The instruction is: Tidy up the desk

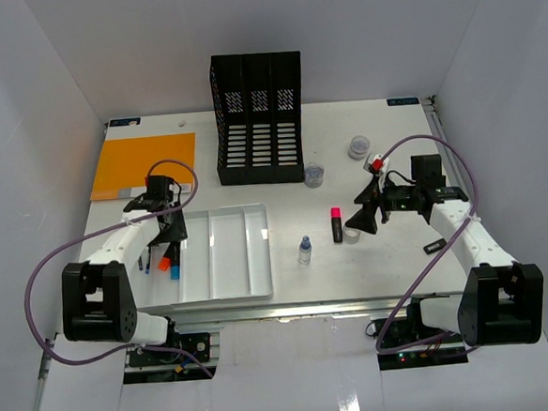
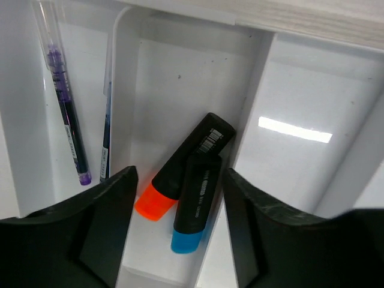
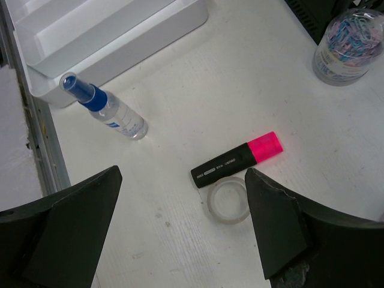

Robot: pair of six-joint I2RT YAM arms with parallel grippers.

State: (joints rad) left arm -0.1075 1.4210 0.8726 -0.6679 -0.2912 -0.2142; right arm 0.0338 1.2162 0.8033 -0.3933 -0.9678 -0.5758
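Your left jaws hang spread over the tray (image 1: pixel 226 256) compartment holding an orange highlighter (image 2: pixel 157 201) and a blue highlighter (image 2: pixel 195 204). Your right jaws, spread wide, hover above the pink highlighter (image 3: pixel 237 159) and tape ring (image 3: pixel 211 201) on the white surface (image 3: pixel 240 78).

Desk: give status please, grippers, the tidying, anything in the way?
Left gripper open over orange highlighter and blue highlighter in tray. Right gripper open above pink highlighter on desk. Tape roll close beside it, spray bottle loose nearby.

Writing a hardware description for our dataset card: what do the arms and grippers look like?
The left arm and right arm are white links with black joints, each with a purple cable. The left gripper and right gripper have broad matte-black wedge fingers.
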